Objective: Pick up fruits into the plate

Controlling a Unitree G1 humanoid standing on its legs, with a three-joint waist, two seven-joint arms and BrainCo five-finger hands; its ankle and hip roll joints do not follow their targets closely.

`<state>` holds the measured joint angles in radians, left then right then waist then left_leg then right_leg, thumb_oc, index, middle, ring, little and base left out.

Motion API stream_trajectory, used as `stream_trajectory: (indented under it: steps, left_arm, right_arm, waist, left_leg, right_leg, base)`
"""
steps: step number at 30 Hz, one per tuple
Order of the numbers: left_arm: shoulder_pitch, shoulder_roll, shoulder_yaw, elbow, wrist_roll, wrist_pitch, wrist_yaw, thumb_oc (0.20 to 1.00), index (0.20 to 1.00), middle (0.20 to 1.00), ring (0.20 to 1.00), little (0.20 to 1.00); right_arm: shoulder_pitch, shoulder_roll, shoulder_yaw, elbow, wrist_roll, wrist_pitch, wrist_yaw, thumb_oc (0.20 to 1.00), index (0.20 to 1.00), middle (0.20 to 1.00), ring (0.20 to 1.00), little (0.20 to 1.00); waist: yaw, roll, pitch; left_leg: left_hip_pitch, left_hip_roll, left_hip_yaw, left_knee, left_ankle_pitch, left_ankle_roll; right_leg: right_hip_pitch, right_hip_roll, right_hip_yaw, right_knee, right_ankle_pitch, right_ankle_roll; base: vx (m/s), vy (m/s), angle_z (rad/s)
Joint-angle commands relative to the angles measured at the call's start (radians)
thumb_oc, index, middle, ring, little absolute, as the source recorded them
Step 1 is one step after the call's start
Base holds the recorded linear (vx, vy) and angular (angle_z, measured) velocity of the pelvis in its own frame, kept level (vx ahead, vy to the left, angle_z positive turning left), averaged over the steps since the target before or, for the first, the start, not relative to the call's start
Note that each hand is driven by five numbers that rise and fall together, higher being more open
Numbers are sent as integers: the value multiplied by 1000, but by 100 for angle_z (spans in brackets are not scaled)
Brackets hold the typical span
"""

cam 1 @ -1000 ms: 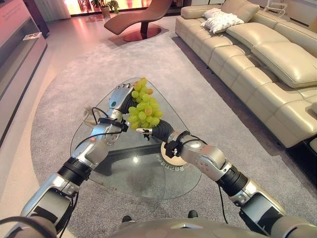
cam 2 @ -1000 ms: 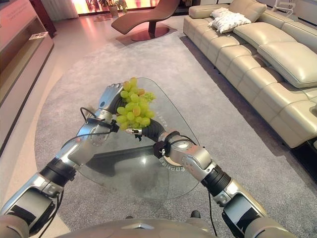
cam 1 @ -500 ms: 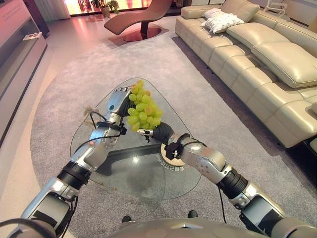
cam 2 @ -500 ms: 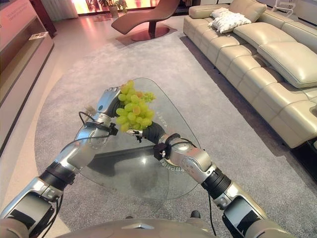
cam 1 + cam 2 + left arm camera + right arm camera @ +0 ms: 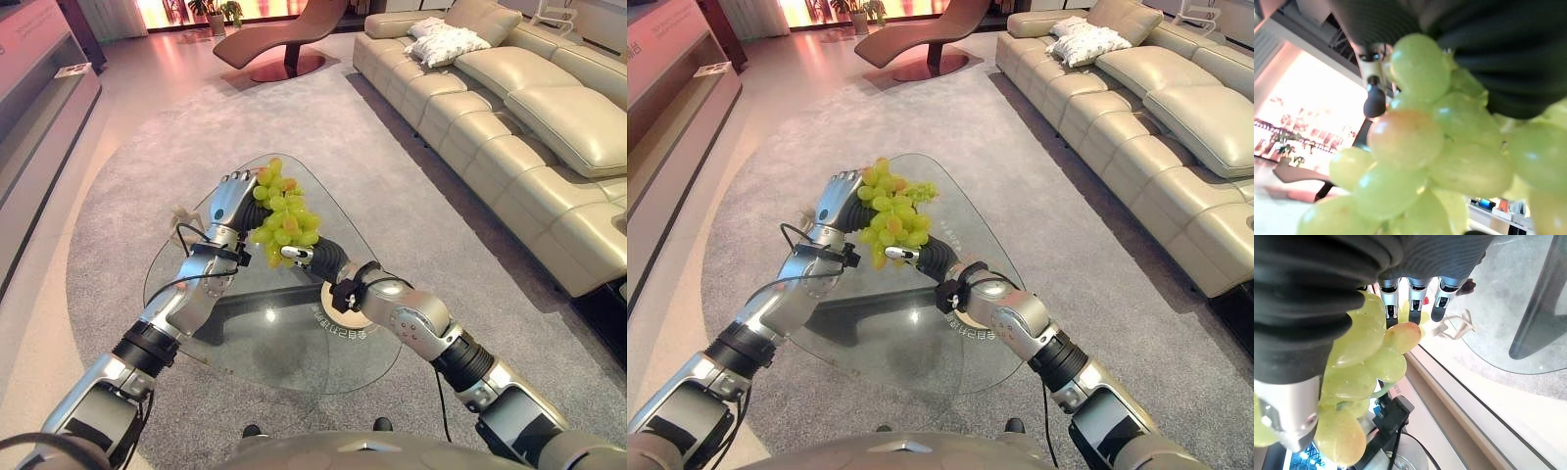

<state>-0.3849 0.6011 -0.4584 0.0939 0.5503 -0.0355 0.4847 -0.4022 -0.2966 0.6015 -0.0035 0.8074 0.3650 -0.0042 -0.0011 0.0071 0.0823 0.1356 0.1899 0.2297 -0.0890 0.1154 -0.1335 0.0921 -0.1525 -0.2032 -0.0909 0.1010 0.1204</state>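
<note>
Above glass table's (image 5: 245, 333) middle: grape bunch (image 5: 284, 215) aloft, cradled between both hands. Left hand (image 5: 227, 201) flat against far-left side, fingers straight; right hand (image 5: 312, 257) under near side, fingers spread wide, partly hidden. Plate (image 5: 345, 311) lies near-right of bunch, beneath right wrist.

Yellow-green grapes (image 5: 283, 217), some blushed orange. Clear glass table (image 5: 245, 333); grey carpet (image 5: 127, 166). Cream sofa (image 5: 529, 127), seemingly leather.
</note>
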Motion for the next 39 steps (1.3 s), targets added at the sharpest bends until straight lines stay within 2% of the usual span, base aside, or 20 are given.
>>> stream_trajectory:
  steps: [1,7,15,18,19,23,39]
  left_arm:
    - [-89,51,85,-36,15,-71,81,200,200,200,200,200]
    - [-94,98,107,-53,53,-134,84,200,200,200,200,200]
    - [-97,129,74,-49,83,-136,77,200,200,200,200,200]
    - [-93,122,56,-47,82,-135,67,200,200,200,200,200]
    - [-88,105,39,-41,87,-136,62,200,200,200,200,200]
    - [-84,77,18,-29,94,-134,58,200,200,200,200,200]
    - [-89,26,-69,29,97,-124,16,200,200,200,200,200]
  right_arm:
    - [-86,33,-41,-75,34,-14,18,1000,1000,1000,1000,1000]
    - [-75,6,-46,-70,17,-5,23,1000,1000,1000,1000,1000]
    - [-61,5,-72,-57,55,-41,-26,1000,1000,1000,1000,1000]
    - [-60,19,-78,-61,69,-81,-57,1000,1000,1000,1000,1000]
    - [-63,40,-84,-60,77,-114,-74,1000,1000,1000,1000,1000]
    - [-69,71,-88,-58,62,-155,-96,1000,1000,1000,1000,1000]
    - [-105,120,-51,-87,117,-148,-114,1000,1000,1000,1000,1000]
  waist:
    - [7,-37,3]
    - [5,-37,-2]
    - [-7,-31,-2]
    - [-8,-29,0]
    - [-8,-27,2]
    - [-6,-25,4]
    - [-8,-20,5]
  left_leg:
    - [-12,-3,15,36,-81,10]
    - [-14,-7,4,34,-82,10]
    - [-9,-10,5,30,-83,13]
    - [-8,-9,8,31,-83,14]
    - [-8,-7,11,33,-84,15]
    - [-4,-7,17,34,-87,16]
    - [1,-5,35,30,-86,19]
  right_leg:
    - [44,-61,-85,47,-67,34]
    - [41,-56,-73,47,-68,32]
    - [39,-53,-61,47,-67,33]
    - [38,-54,-60,48,-66,33]
    - [37,-56,-62,50,-65,34]
    - [39,-60,-67,50,-65,37]
    - [41,-63,-71,41,-61,41]
  base:
    - [0,0,0]
    - [0,0,0]
    - [0,0,0]
    - [0,0,0]
    - [0,0,0]
    - [0,0,0]
    - [0,0,0]
